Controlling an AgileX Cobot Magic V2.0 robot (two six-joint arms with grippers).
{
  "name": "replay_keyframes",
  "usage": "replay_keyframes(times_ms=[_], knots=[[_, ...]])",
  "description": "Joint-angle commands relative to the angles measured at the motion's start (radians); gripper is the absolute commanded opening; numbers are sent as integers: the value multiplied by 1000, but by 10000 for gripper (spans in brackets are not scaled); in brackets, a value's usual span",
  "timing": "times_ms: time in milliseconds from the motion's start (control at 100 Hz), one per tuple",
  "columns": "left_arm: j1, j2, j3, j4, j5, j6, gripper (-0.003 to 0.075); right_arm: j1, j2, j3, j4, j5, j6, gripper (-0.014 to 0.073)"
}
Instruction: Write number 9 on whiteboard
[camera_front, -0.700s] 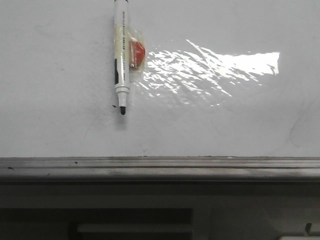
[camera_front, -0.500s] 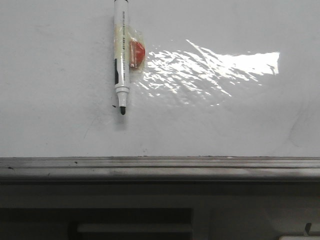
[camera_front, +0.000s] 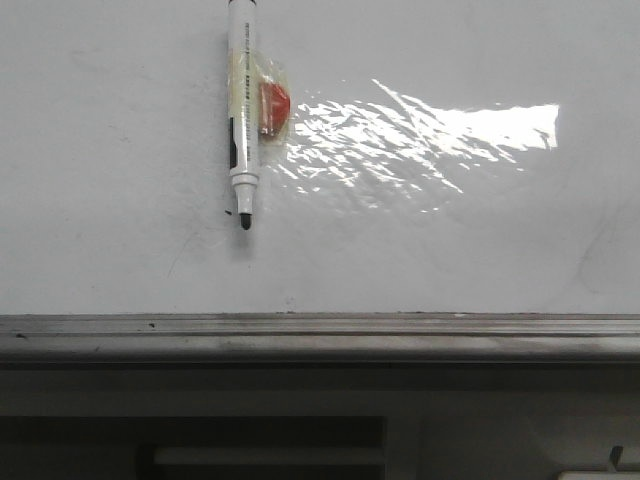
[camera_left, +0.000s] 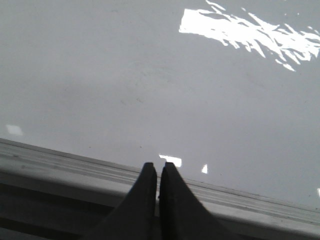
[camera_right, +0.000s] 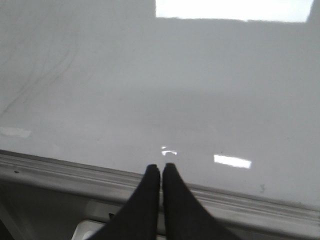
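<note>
Both fingers (camera_left: 158, 172) (camera_right: 161, 172) pressed together; whiteboard (camera_front: 450, 240) glossy, smudged, unwritten.

The marker (camera_front: 243, 120) is cut off by the front view's top edge.

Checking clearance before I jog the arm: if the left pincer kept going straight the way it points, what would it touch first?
Most likely the whiteboard. The shut left pincer points over the grey edge strip at bare white surface, with nothing between in this view. Depth is unclear, so the strip could come first if the tips sit low.
</note>
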Motion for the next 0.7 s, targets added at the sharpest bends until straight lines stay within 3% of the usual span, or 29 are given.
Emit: replay_keyframes(times_ms=[0, 80, 160, 220, 280, 350, 460, 570, 690], knots=[[4, -30, 21, 29, -49, 9, -20, -6, -15, 26, -23, -14, -1, -41], [4, -30, 21, 29, -51, 9, -20, -6, -15, 26, -26, -14, -1, -41], [4, -30, 21, -5, -80, 5, -20, -6, -15, 26, -133, -48, -1, -41], [1, -30, 21, -247, -146, -36, -20, -6, -15, 26, -146, -129, 3, -41], [1, -30, 21, -517, -184, -44, -20, -6, -15, 26, -76, -262, 33, -41], [1, -30, 21, -633, -247, -42, -20, -6, -15, 26, 2, -409, 33, -41], [1, -30, 21, -708, -314, -42, -20, -6, -15, 26, 63, -575, 38, -41], [1, -30, 21, -743, -302, -42, -20, -6, -15, 26, 158, -627, 85, -41], [1, -30, 8, -737, -322, -40, -20, -6, -15, 18, 386, -625, 139, -41]])
